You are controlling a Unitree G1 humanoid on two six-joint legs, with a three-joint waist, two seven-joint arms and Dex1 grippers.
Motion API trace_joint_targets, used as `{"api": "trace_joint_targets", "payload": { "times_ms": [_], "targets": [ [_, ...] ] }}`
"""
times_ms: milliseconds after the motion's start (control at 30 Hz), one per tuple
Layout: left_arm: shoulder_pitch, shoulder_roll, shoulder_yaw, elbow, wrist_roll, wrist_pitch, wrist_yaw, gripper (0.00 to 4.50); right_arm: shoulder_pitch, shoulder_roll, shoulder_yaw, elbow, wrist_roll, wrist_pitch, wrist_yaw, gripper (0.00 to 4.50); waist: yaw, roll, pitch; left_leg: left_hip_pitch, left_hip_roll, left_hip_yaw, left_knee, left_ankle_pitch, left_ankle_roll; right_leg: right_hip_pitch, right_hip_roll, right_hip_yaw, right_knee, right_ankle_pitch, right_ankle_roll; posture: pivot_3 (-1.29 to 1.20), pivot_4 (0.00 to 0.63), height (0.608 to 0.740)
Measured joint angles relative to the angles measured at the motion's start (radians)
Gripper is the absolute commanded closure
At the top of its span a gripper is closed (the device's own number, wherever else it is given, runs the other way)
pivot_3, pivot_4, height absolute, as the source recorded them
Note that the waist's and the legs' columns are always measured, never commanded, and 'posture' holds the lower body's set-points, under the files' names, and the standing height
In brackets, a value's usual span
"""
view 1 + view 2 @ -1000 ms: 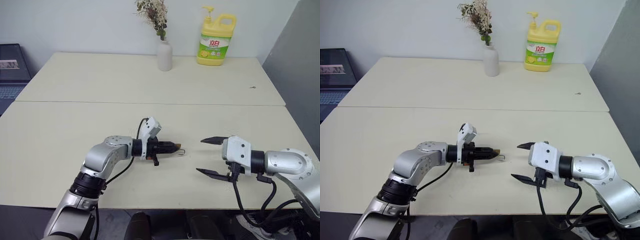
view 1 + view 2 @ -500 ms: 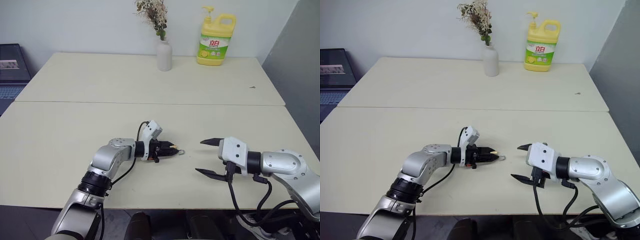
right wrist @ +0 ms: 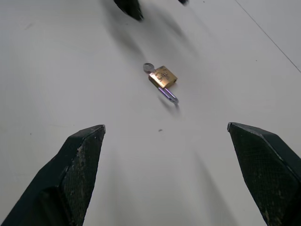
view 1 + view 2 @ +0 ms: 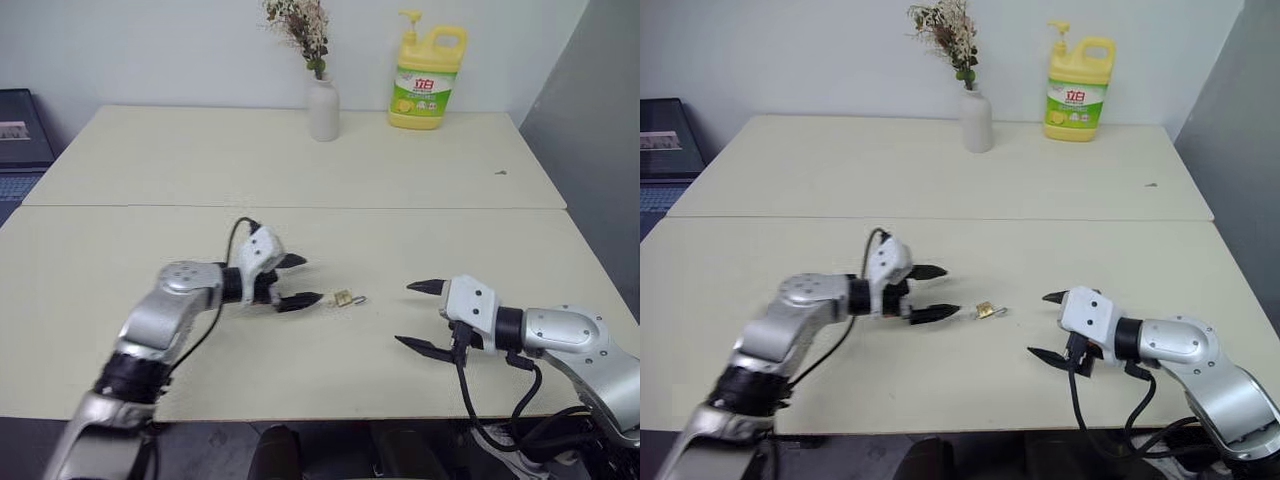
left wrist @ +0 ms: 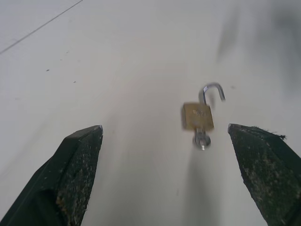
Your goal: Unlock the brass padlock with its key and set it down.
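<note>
Yellow detergent bottle [image 4: 428, 82] at far edge of the table carried a green-and-white label. Two large red Chinese characters, "立白", were readable on the white upper part of that label; the same showed in the right eye view [image 4: 1076, 78]. Smaller print beneath, on the green band, was too small to make out.

Brass padlock [image 5: 198, 116] bore a faint stamped mark on its face, not legible; likewise from the right wrist [image 3: 162, 75].

Dark device [image 4: 18, 128] at left edge of scene showed a pale strip with some pattern or print, unreadable.

No other text, numbers or signs could be read.
</note>
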Motion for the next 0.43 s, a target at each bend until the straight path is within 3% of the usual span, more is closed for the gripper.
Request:
{"api": "trace_joint_targets", "payload": {
  "times_ms": [267, 433],
  "targets": [
    [0.188, 0.119, 0.151, -0.168, -0.039, -0.017, -0.036, 0.01, 0.000, -0.018, -0.061, 0.027, 0.070, 0.010, 0.048, 0.13, 0.006, 0.000, 0.000, 0.000, 0.000, 0.001, 0.000, 0.000, 0.000, 0.000, -0.001, -0.001, 0.000, 0.000, 0.000, 0.00, 0.150, 0.740],
    [0.241, 0.114, 0.212, -0.232, -0.118, 0.004, -0.033, 0.01, -0.003, -0.031, -0.069, 0.046, 0.099, 0.009, 0.087, 0.13, 0.005, 0.000, 0.000, 0.000, 0.000, 0.001, 0.000, 0.000, 0.000, 0.000, -0.001, -0.001, 0.000, 0.000, 0.000, 0.00, 0.150, 0.740]
  ]
}}
